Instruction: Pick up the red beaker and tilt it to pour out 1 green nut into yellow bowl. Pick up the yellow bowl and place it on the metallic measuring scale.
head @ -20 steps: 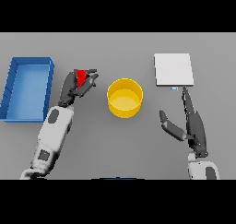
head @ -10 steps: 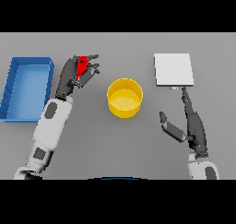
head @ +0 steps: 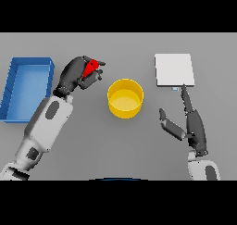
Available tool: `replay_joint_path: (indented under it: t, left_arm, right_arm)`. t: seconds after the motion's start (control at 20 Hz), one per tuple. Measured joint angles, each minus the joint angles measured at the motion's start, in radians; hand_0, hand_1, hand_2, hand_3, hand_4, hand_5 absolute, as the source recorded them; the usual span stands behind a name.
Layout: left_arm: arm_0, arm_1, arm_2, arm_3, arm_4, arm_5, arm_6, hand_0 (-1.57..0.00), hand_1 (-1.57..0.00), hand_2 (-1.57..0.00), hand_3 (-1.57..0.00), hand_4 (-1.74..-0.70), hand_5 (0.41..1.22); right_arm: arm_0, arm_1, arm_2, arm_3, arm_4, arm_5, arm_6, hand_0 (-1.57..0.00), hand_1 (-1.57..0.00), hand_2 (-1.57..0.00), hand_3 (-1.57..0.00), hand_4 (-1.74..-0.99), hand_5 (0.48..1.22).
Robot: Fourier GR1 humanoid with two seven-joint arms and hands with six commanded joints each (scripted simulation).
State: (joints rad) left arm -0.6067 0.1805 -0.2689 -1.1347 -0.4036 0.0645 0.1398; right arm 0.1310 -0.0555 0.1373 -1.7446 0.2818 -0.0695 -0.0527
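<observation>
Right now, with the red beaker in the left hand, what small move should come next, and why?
Probably carry the left hand a little to the right, toward the yellow bowl, before tilting further. The red beaker is gripped in its curled fingers but sits to the left of the bowl's rim, not above it, so a nut poured now would likely land on the grey table.

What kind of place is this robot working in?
Probably a lab-style weighing bench: a flat square metallic measuring scale, a small red beaker held in the left hand, and a round yellow bowl on a plain grey table.
</observation>
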Motion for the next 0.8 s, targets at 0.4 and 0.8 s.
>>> replay_joint_path:
  t: [0.4,0.8]
  left_arm:
    - [-0.141,0.106,-0.259,0.039,-0.297,-0.079,0.107,-1.57,-1.57,-1.57,-1.57,-1.74,1.182]
    - [-0.309,0.149,-0.452,0.100,-0.446,-0.253,0.072,-1.57,-1.57,-1.57,-1.28,-1.70,1.215]
  right_arm:
    - [0.025,-0.004,0.000,-0.024,-0.010,0.010,-0.008,0.00,0.00,0.00,0.00,-1.274,0.702]
    - [0.036,0.017,-0.009,0.008,-0.046,0.016,-0.032,0.00,0.00,0.00,0.00,-1.292,0.678]
